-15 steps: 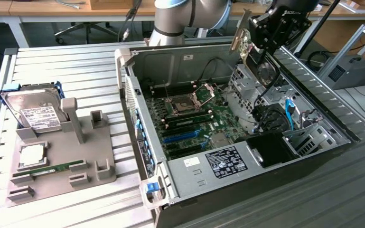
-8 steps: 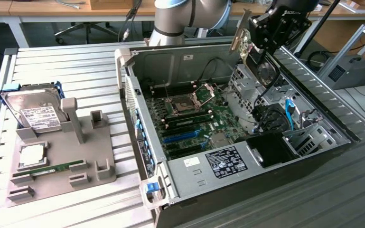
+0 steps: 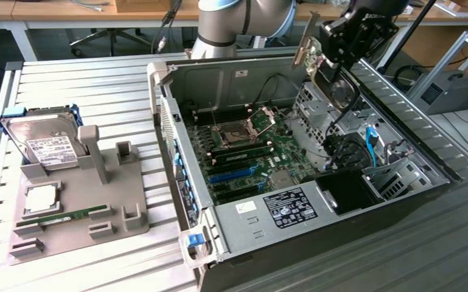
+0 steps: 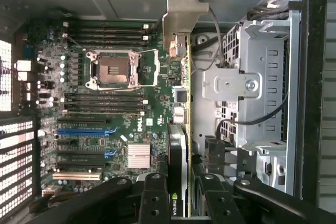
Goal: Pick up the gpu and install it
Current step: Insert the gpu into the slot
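One gpu [image 4: 178,150], clenched in the hand [image 4: 181,195] above one open computer case [image 3: 217,76]. One hard drive [image 3: 43,137] on one grey holder [image 3: 80,213].

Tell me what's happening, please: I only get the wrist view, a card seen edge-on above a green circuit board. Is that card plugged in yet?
Observer: No. In the exterior view the gripper holds the gpu in the air over the open computer case, above the motherboard.
Operator: Is there anything out there besides the case?
Observer: Yes. On the exterior view's left, a grey holder sits on the slatted table beside the case.
Operator: Does it carry anything?
Observer: A hard drive stands propped at its far end.
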`<state>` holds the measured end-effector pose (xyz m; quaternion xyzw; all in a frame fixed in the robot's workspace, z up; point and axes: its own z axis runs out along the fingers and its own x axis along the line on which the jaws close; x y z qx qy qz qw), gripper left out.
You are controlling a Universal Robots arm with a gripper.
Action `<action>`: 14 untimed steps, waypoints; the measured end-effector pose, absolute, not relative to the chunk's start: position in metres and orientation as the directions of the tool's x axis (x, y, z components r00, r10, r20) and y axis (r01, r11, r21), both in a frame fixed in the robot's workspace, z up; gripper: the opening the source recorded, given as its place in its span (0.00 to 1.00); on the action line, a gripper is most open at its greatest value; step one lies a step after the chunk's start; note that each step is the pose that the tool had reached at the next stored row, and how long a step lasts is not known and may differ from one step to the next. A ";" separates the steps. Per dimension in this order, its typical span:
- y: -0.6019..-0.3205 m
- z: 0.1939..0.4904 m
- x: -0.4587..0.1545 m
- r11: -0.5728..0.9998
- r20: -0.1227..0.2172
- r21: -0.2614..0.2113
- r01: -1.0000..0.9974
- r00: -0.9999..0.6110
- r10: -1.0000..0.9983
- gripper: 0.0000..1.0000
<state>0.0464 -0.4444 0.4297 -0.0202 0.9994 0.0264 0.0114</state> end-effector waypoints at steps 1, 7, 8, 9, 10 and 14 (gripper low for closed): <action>-0.444 0.430 0.046 0.997 -0.024 0.052 -0.054 -0.998 -0.053 0.27; -0.444 0.430 0.046 0.975 -0.023 0.048 -0.218 -0.976 -0.217 0.27; -0.444 0.430 0.046 0.968 -0.023 0.047 -0.248 -0.969 -0.247 0.27; -0.444 0.430 0.046 0.963 -0.023 0.047 -0.266 -0.964 -0.265 0.27; -0.444 0.430 0.046 0.956 -0.023 0.047 -0.289 -0.957 -0.288 0.27; -0.444 0.430 0.046 0.930 -0.022 0.045 -0.365 -0.931 -0.364 0.27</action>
